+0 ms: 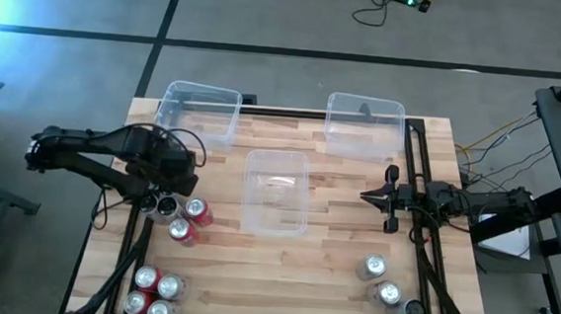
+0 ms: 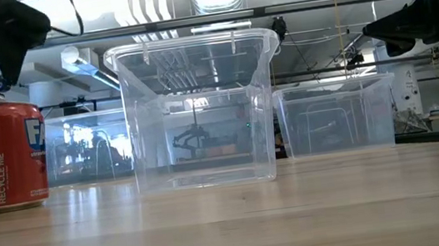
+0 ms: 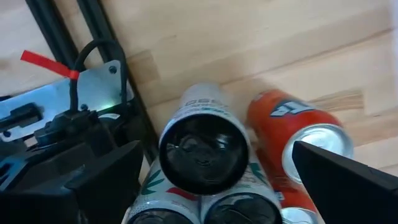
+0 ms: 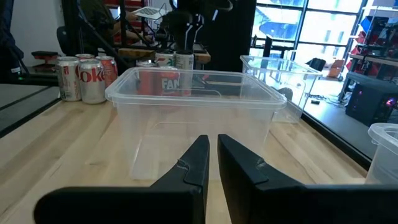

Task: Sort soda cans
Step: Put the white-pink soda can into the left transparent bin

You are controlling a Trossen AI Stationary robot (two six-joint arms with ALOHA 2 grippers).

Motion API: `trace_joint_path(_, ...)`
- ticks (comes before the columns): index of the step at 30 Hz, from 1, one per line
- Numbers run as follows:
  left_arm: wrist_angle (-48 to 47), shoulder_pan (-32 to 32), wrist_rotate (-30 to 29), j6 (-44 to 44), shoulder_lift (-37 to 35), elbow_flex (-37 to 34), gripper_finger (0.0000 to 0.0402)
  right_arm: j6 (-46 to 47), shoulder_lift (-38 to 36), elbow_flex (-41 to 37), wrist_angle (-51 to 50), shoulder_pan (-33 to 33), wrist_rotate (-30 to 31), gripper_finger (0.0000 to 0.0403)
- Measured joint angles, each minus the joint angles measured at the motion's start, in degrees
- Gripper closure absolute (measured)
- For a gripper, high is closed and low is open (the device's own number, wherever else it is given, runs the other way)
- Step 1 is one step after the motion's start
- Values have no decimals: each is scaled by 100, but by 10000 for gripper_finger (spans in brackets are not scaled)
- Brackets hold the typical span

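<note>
My left gripper (image 1: 167,197) (image 3: 216,149) is open at the table's left side, pointing down over a group of standing soda cans. Its fingers stand on either side of a silver can with a black top (image 3: 204,152) without touching it. An orange-red can (image 3: 292,124) stands close beside that can, and two more cans (image 3: 193,211) are just in front of it. Other red and silver cans (image 1: 152,295) stand at the near left corner, and silver ones (image 1: 385,288) at the near right. My right gripper (image 1: 365,195) (image 4: 212,146) is shut and empty above the table's right side.
Three clear plastic bins sit on the table: one at the far left (image 1: 199,112), one at the far right (image 1: 365,123), one in the middle (image 1: 274,216). Black frame rails (image 1: 412,186) run along both sides. Bare wood lies at the near middle.
</note>
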Motion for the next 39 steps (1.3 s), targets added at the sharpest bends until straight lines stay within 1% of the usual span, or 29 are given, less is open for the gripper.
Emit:
trace_joint_path(13,71,4,138,109,143,-662,6,-2,-1,0,0,2,-2,374)
trace_joint_path(17,396,69,134,138,143,-906,13,-1,0,-2,0,0,-1,374)
trace_joint_path(22,698,94,133,216,156,-1013,39,-2,-1,-2,0,0,0,374)
trace_joint_path(27,693,94,140,228,154,-1011,70,-2,-2,-1,0,1,-1,374)
trace_joint_path(34,662,96,372,490,154,-1009,120,0,-1,-1,1,1,-1,374)
trace_joint_path(39,658,96,390,498,152,-1005,142,-2,-2,0,0,2,-2,374)
